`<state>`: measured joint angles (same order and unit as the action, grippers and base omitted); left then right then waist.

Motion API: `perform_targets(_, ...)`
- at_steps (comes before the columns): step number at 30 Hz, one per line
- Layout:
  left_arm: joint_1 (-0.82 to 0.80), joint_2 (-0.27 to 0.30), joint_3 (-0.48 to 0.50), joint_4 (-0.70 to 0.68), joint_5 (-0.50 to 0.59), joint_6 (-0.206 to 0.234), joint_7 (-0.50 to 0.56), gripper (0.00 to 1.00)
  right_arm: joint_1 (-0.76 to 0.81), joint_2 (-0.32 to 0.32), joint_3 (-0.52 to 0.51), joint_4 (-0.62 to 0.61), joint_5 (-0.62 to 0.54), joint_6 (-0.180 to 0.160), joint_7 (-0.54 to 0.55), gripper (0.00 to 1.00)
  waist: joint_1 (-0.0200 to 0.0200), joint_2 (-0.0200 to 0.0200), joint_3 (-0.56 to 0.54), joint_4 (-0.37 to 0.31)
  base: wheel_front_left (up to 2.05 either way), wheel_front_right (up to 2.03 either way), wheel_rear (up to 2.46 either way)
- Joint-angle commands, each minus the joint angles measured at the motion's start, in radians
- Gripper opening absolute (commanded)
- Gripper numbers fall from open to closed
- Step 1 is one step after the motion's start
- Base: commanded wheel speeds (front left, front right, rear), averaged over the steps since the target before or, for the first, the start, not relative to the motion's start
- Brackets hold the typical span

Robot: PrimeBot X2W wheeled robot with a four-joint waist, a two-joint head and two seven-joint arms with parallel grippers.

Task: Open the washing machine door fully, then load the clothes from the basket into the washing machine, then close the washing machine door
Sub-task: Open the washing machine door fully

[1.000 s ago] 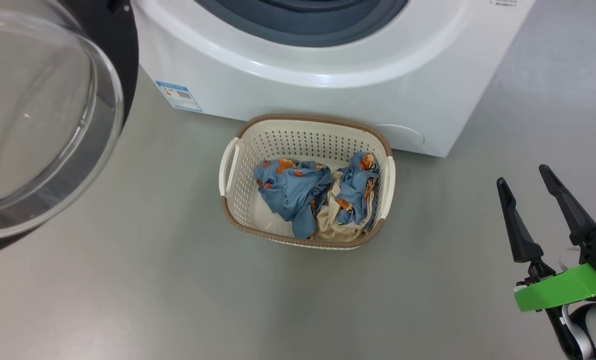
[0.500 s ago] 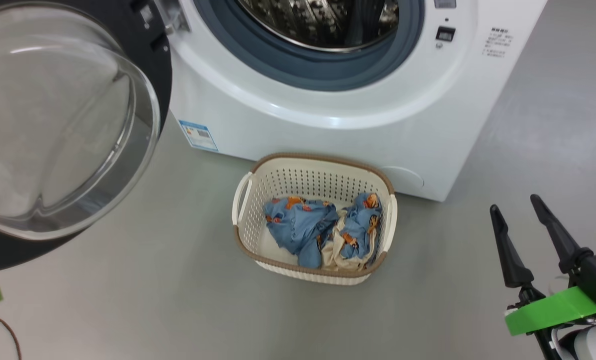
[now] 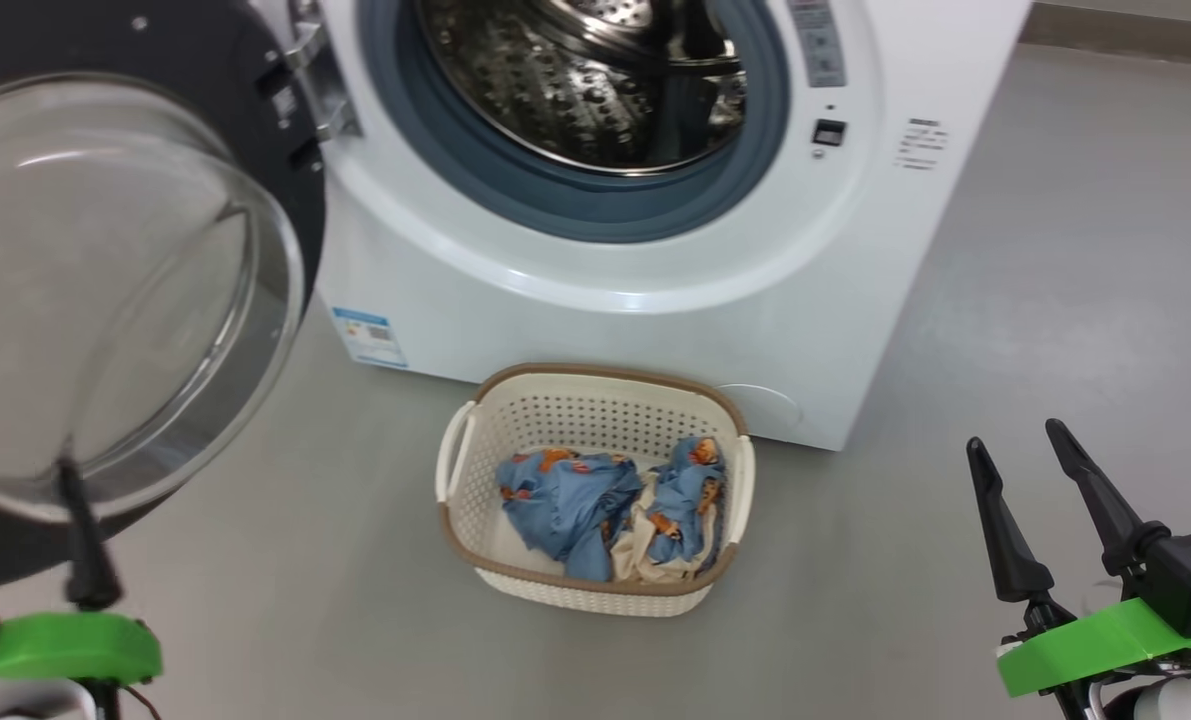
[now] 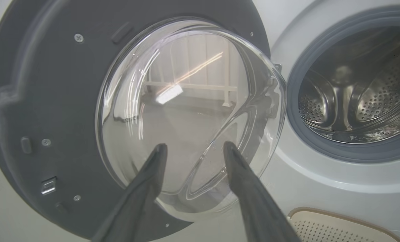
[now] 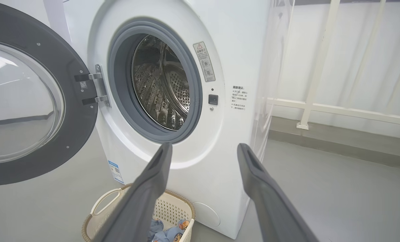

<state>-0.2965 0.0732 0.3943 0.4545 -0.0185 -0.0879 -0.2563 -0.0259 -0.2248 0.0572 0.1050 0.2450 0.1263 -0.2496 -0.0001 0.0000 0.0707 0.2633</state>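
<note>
Cream basket [image 3: 595, 372] is sitting at the washing machine's [image 3: 655, 330] six o'clock for loading; left end effector [image 4: 194, 144] and right end effector [image 3: 1013, 433] are hanging released.

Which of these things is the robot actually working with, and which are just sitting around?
Part of the job: washing machine, door (swung open), basket, clothes, left claw, right claw.

Just there: blue label, warning sticker, white railing.
</note>
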Motion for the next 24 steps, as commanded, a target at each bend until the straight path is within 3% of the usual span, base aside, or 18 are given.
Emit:
perform_targets(1,0.019,0.018,0.011,-0.052,-0.002,0.003,-0.006,1.0,0.006,-0.013,0.011,-0.026,-0.01,0.004,-0.012,1.0,0.0001,0.0,-0.008,-0.047,0.0,0.0,0.0)
perform_targets(9,0.085,-0.013,-0.048,-0.116,-0.04,-0.013,-0.006,1.0,0.005,-0.008,0.001,-0.029,-0.013,0.004,-0.012,1.0,0.0001,0.0,0.003,-0.151,0.0,0.0,0.0)
perform_targets(24,0.133,-0.022,-0.108,-0.123,-0.105,-0.031,-0.006,1.0,-0.002,0.0,-0.005,-0.025,-0.012,0.004,-0.012,1.0,0.0001,0.0,0.01,-0.328,0.0,0.0,0.0)
